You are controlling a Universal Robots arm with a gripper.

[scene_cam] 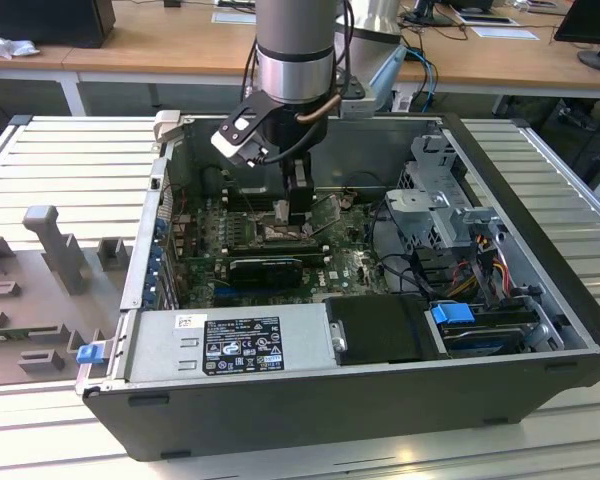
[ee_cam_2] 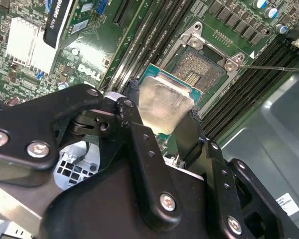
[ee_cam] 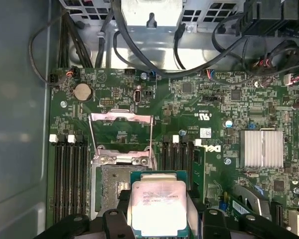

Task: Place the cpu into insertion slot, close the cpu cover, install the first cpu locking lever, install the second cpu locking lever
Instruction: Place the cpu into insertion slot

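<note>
Black fingers [ee_cam_2: 139,134] of the hand [ee_cam_2: 164,107] are clamped on two opposite edges of the cpu [ee_cam_2: 165,97] — one chip, held level, partly overlapping one side of the insertion slot [ee_cam_2: 203,69] and not seated. The slot's contacts lie exposed. One cpu cover [ee_cam: 120,117] stands swung open beside the slot. Two banks of black memory slots [ee_cam: 70,179] flank it.

Markings: faint print on the chip's lid, illegible; one printed label [scene_cam: 242,345] on the power supply; one small white sticker [ee_cam_2: 285,203] on the case wall.

Arm [scene_cam: 295,45] descends vertically into the open case [scene_cam: 380,400] — hand low over the motherboard [ee_cam: 189,99]. Case rests on a slatted bench [scene_cam: 70,160].
</note>
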